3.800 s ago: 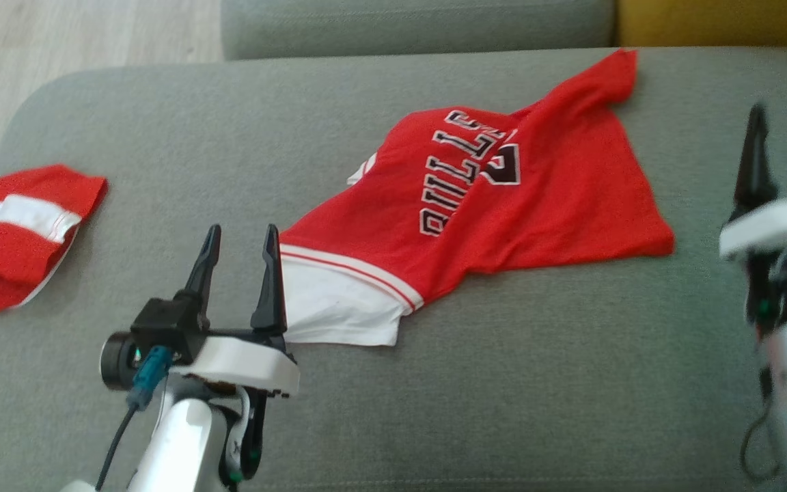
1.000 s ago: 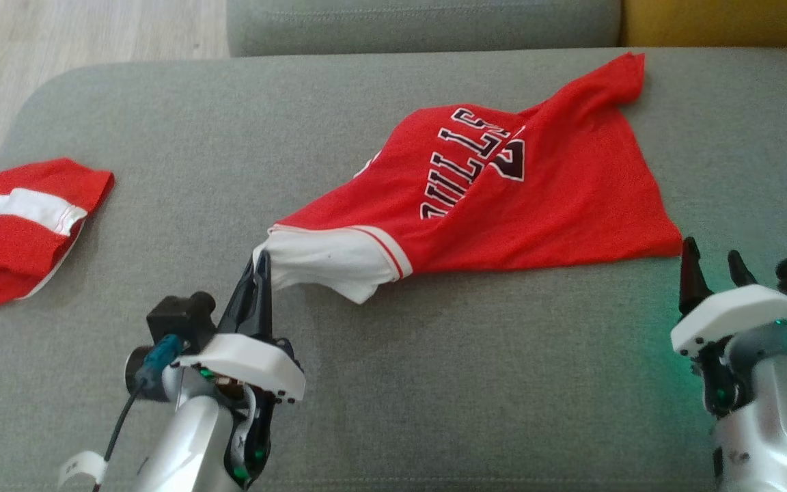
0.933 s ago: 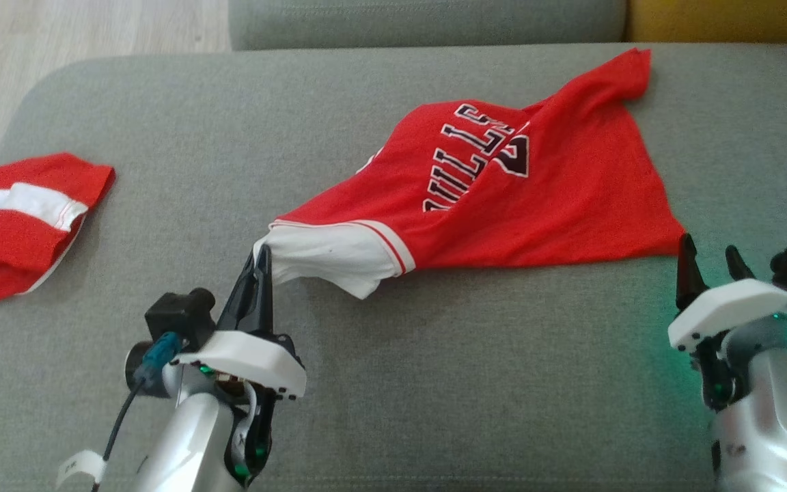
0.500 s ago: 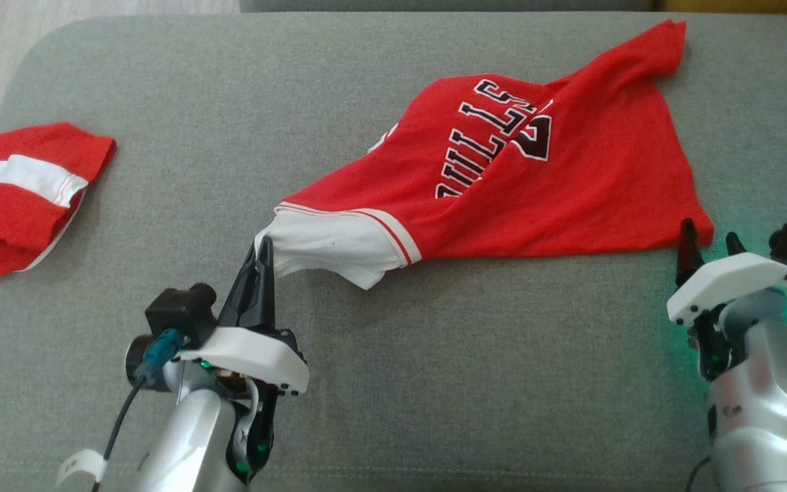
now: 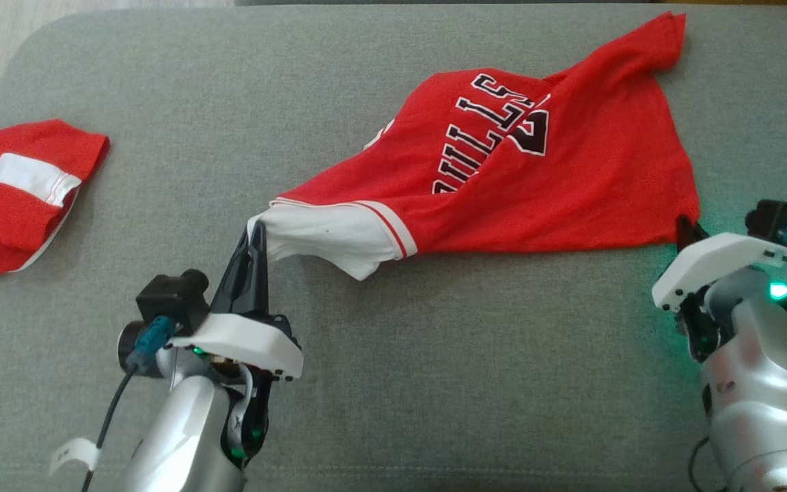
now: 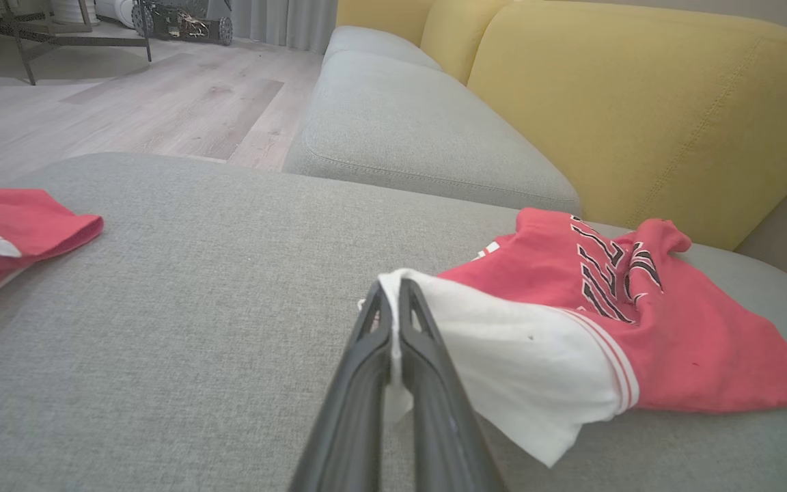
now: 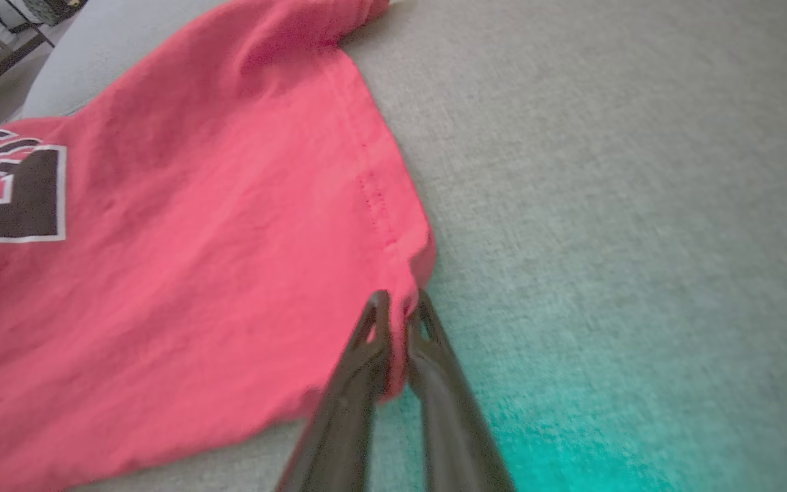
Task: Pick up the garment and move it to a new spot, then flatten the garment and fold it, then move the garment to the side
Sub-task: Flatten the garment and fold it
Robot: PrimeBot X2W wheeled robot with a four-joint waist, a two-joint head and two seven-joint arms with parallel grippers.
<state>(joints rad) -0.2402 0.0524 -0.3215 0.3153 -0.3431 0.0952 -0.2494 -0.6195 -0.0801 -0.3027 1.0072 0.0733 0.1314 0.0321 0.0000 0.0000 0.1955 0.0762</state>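
Well, our shirt (image 5: 557, 171) is a red sports top w/ big black letters edged in white, & it has a white sleeve (image 5: 328, 236) w/ thin red stripes where the white meets the red. It lies on the grey sofa seat (image 5: 434, 383), mostly spread out but wrinkly, w/ one red end poking toward the far right corner of the head view. We hold it at 2 spots. Our left gripper (image 5: 255, 236) is squeezed tight on the tip of the white sleeve, so that end is pulled up off the seat into a little tent, approx. in the middle of the seat. In the left wrist view a thin bit of white cloth sits right between the 2 dark fingers. Our right gripper (image 5: 686, 229) is at the near right corner of the red part, & in the right wrist view its fingers are pinched nearly together w/ the red hem caught between them. So the shirt stretches between our 2 grippers, left to right. A green light (image 5: 781, 290) on our right arm makes the seat beside it glow green. Another red & white cloth (image 5: 11, 191) lies well apart, at the left edge of the seat.
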